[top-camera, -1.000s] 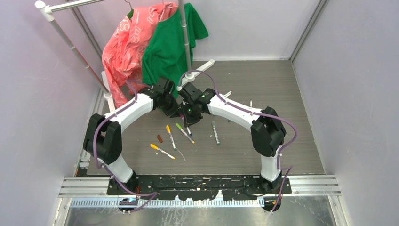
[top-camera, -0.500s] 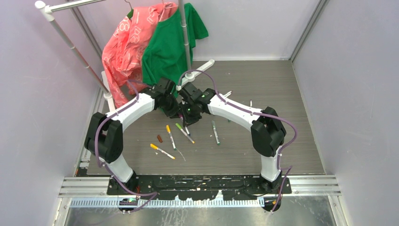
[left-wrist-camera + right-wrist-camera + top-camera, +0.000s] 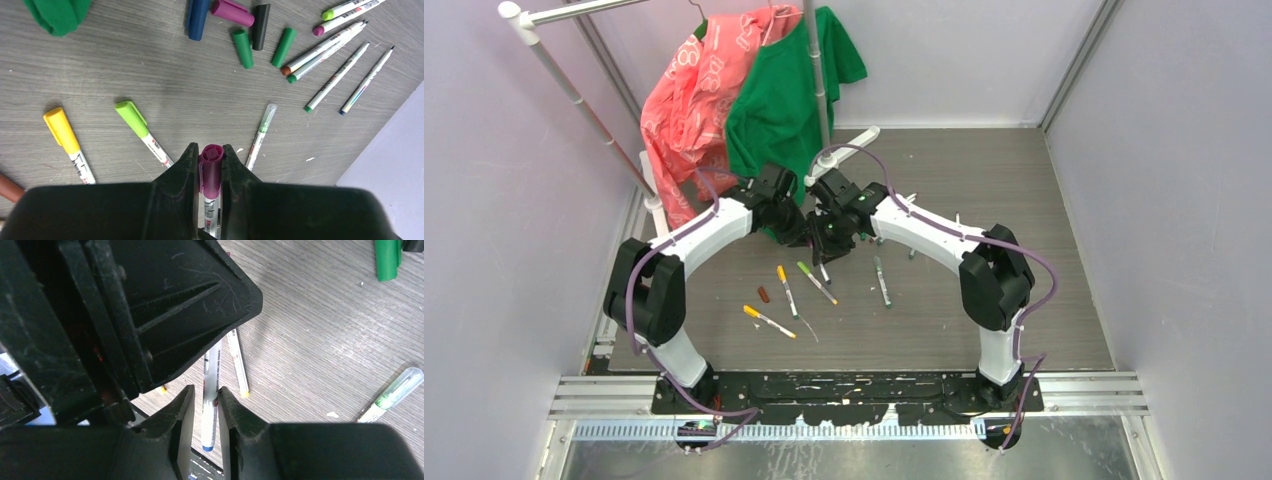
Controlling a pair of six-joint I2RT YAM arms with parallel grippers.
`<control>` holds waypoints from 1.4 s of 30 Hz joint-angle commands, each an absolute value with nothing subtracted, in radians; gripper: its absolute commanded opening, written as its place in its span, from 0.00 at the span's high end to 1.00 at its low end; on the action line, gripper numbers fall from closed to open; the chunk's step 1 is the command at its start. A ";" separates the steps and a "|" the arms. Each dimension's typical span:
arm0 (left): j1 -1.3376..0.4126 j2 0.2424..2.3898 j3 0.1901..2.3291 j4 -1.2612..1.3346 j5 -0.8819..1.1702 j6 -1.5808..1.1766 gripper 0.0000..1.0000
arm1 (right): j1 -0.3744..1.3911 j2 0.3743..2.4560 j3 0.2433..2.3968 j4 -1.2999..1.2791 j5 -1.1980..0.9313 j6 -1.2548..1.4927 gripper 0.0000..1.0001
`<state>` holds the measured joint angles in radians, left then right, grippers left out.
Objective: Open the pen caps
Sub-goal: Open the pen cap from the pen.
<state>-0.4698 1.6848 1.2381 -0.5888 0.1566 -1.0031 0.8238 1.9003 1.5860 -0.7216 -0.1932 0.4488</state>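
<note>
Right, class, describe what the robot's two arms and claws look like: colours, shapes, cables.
Both the left arm and right arm have white shells, chunky black joints and a looping purple cable. The left claw and right claw are plain black wedges.

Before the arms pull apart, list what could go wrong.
1. The left jaws pinch the magenta cap by its smooth sides, so they may slip off it when the pull begins.
2. The right jaws have yet to clamp the slim white barrel, which could slide or twist in the grip.
3. If either grip fails, the pen would likely fall among the loose caps and scatter them.
</note>
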 commanded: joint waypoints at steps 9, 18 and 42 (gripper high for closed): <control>-0.475 1.656 1.271 -0.507 0.269 -1.027 1.00 | 0.792 1.898 1.589 -0.566 -0.322 0.499 0.71; -0.475 1.706 1.312 -0.448 0.321 -1.136 1.00 | 0.770 1.848 1.445 -0.517 -0.320 0.496 0.98; -0.360 1.958 1.599 -0.356 0.236 -1.307 1.00 | 0.773 1.549 1.152 -0.675 -0.060 0.416 0.99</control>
